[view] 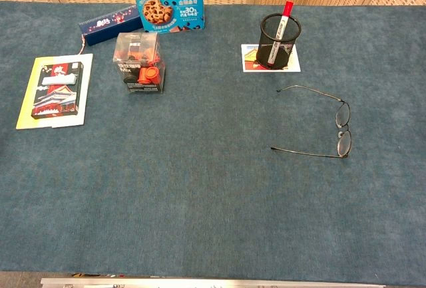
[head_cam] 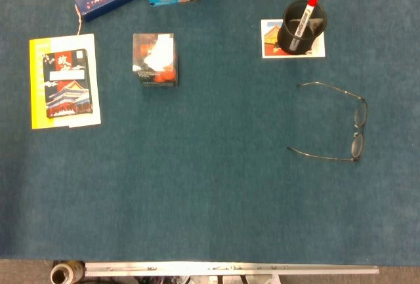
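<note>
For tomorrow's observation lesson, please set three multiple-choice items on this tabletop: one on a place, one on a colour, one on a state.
1. Where does the mesh pen cup stand?
A. On a picture card
B. On the book
C. Inside the biscuit box

2. What colour is the cap of the marker in the cup?
A. Green
B. Red
C. Yellow

3. How do the glasses lie?
A. Folded shut
B. In a case
C. With arms unfolded, on the cloth

Answers: 1 A, the card shows under the cup's base. 2 B, the red cap sticks out above the rim. 3 C, both thin arms stretch out from the lenses across the blue cloth.
</note>
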`<state>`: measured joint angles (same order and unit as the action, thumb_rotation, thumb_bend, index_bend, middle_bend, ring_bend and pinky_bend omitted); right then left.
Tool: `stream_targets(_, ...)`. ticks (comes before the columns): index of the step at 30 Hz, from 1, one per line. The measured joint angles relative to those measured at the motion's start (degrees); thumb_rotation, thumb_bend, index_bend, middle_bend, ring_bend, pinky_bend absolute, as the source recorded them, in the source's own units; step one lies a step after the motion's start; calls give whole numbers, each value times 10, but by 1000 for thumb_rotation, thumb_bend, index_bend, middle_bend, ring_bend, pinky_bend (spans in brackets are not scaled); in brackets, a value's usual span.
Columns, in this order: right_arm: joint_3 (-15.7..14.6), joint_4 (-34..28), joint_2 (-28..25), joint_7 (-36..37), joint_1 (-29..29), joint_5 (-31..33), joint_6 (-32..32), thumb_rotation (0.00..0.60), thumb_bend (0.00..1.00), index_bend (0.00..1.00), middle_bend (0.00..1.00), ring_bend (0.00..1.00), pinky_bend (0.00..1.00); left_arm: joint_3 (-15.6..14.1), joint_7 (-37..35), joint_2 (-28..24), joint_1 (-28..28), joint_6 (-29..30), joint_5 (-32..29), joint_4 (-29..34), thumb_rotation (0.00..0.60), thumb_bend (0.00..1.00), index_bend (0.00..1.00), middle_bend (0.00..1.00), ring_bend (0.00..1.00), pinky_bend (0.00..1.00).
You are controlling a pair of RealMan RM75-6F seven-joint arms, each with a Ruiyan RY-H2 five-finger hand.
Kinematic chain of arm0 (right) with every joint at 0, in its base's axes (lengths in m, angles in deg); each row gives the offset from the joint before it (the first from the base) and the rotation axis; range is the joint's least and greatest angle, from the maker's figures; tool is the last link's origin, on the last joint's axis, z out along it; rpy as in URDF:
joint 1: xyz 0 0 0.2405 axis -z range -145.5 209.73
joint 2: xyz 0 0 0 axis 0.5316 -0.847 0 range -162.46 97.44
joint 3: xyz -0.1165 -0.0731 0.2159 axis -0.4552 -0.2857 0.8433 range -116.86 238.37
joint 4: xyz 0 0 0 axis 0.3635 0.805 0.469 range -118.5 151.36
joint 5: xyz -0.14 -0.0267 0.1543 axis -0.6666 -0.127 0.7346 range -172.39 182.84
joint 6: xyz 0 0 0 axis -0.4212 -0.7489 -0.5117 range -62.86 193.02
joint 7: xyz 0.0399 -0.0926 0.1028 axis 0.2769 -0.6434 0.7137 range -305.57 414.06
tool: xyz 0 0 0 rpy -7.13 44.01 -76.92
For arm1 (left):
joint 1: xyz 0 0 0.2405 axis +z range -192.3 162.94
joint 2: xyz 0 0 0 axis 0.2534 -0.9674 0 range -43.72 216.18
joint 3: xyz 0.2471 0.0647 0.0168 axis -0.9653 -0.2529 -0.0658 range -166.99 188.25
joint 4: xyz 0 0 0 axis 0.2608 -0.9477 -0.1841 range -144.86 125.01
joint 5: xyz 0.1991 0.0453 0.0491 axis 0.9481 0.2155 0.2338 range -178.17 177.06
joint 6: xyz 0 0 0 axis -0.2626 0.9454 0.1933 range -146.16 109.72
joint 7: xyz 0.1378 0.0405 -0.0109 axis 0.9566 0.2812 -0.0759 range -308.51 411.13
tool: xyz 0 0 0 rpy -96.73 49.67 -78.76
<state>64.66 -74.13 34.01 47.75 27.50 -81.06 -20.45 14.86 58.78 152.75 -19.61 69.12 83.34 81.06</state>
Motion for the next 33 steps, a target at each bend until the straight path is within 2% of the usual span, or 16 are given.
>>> stream_targets(17, -6, 2, 3, 1, -8, -5, 19, 600, 373, 488, 462, 375, 670, 0, 3, 0, 3, 5, -1, 1, 600, 522, 585, 522, 495, 627)
stream_targets(20, -11, -2, 1, -5, -10, -16, 19, 600, 388, 488, 462, 372, 632, -1, 3, 0, 6, 9, 1, 2, 600, 522, 586, 522, 495, 627)
stream_targets(25, -22, -10, -4, -23, -16, -35, 29, 600, 453, 488, 462, 365, 541, -2, 19, 1, 10, 20, 6, 3, 600, 521, 585, 521, 495, 627)
stream_targets(33, -32, -26, -25, -55, -42, -44, 82, 600, 605, 488, 463, 345, 529, 2, 20, 2, 12, 26, 5, 3, 600, 522, 567, 521, 495, 627)
